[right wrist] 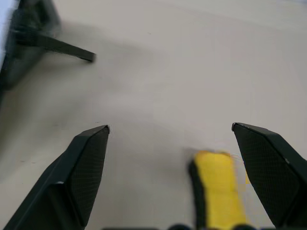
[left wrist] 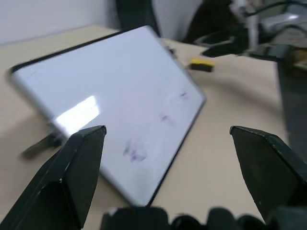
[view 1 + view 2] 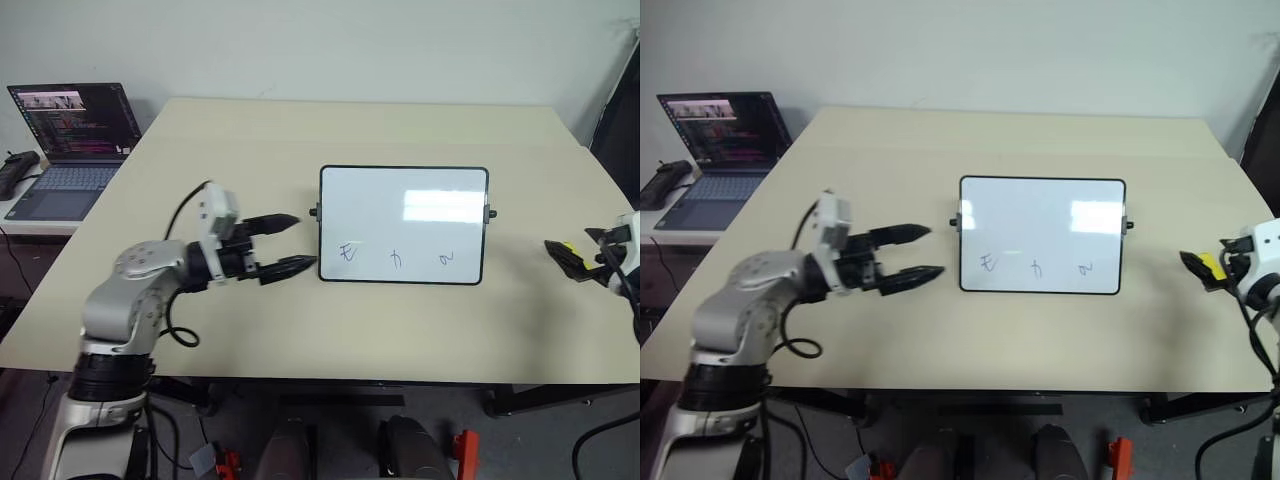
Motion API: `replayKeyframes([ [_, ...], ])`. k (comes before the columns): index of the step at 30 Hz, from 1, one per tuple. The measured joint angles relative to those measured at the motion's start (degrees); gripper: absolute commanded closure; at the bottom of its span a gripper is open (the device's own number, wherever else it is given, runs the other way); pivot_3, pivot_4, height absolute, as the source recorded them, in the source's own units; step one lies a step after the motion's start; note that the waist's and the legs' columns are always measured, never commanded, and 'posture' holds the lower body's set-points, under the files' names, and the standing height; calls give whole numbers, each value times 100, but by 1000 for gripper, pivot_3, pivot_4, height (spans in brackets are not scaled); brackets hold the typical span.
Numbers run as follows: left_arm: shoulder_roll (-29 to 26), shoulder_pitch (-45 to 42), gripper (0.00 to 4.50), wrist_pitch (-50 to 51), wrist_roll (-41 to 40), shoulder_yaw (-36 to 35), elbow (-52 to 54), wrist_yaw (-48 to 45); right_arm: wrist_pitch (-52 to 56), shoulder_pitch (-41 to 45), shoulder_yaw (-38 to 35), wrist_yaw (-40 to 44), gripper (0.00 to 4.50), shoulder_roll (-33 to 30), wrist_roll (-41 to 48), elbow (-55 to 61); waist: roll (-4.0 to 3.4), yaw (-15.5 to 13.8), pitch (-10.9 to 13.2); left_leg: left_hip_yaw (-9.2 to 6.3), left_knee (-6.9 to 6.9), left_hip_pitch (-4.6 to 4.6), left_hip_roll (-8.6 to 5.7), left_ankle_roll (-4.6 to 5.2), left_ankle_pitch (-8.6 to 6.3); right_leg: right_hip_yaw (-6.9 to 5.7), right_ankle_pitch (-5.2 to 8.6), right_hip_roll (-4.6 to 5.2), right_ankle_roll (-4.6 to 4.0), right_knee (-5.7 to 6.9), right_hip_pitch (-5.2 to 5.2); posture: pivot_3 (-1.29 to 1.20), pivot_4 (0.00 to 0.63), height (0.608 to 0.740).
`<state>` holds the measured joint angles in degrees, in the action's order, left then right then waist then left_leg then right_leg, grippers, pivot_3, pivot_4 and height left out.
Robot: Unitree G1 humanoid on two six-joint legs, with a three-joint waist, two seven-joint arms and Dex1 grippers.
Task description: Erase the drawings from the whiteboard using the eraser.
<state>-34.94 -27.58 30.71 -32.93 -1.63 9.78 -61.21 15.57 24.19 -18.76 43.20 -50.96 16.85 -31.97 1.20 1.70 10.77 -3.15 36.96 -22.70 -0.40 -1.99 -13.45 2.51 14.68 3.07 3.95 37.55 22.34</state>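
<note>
The whiteboard [image 3: 403, 200] stands tilted on the middle of the beige table [image 3: 250, 130], glossy white in a thin dark frame. Along its lower edge runs a row of three drawings [image 3: 397, 259]. My left gripper [image 3: 303, 242] is open, level with the board's left edge and pointing at it, a short gap away. The left wrist view shows the whiteboard [image 2: 110, 86] straight ahead between open fingers. The yellow eraser [image 1: 218, 191] lies on the table between the fingers of my open right gripper [image 1: 171, 127], closer to one finger, with no grip on it. It sits right of the board, as the eraser [image 3: 1210, 265] shows.
An open laptop [image 3: 70, 140] sits on a lower side table at the far left, with a black object [image 3: 15, 170] beside it. The table's right edge runs close to my right gripper. Dark equipment [image 3: 620, 110] stands past the table's far right corner.
</note>
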Motion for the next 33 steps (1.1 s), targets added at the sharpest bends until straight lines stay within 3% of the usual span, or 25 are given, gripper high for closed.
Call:
replayKeyframes([
  [6, 472, 125, 0, 186, -33, 540, 397, 201, -239, 962, 287, 345, 25, -137, -364, -1887, -6, 134, 3, 9, -14, 11, 5, 1, -1, 8, 0, -5, -2, -13, -4, 0, 150, 740],
  [13, 492, 238, 0, 184, -81, 573, 434, 309, -800, 1878, 817, 545, 25, -220, -1021, -3226, -8, 156, 4, 9, -11, 4, 2, 1, -1, 8, -2, -3, 2, -27, -6, 0, 150, 740],
  [28, 249, 456, 0, 254, -107, 560, 663, 320, -1024, 2213, 988, 525, 25, -65, -1351, -3934, -9, 145, 5, 6, -13, -4, 2, 1, -1, 6, -3, -2, 4, -45, -6, 0, 150, 740],
  [31, 249, 455, 0, 275, -121, 559, 681, 324, -1024, 2224, 988, 517, 636, -65, -1352, -3974, -9, 147, 4, 7, -13, -4, 2, 1, -1, 6, -3, -2, 4, -44, -6, 0, 150, 740],
  [33, 245, 453, 0, 286, -122, 560, 690, 326, -1024, 2232, 988, 503, 1349, -65, -1363, -4008, -9, 148, 4, 7, -13, -4, 2, 1, -1, 6, -3, -2, 4, -44, -6, 0, 150, 740],
])
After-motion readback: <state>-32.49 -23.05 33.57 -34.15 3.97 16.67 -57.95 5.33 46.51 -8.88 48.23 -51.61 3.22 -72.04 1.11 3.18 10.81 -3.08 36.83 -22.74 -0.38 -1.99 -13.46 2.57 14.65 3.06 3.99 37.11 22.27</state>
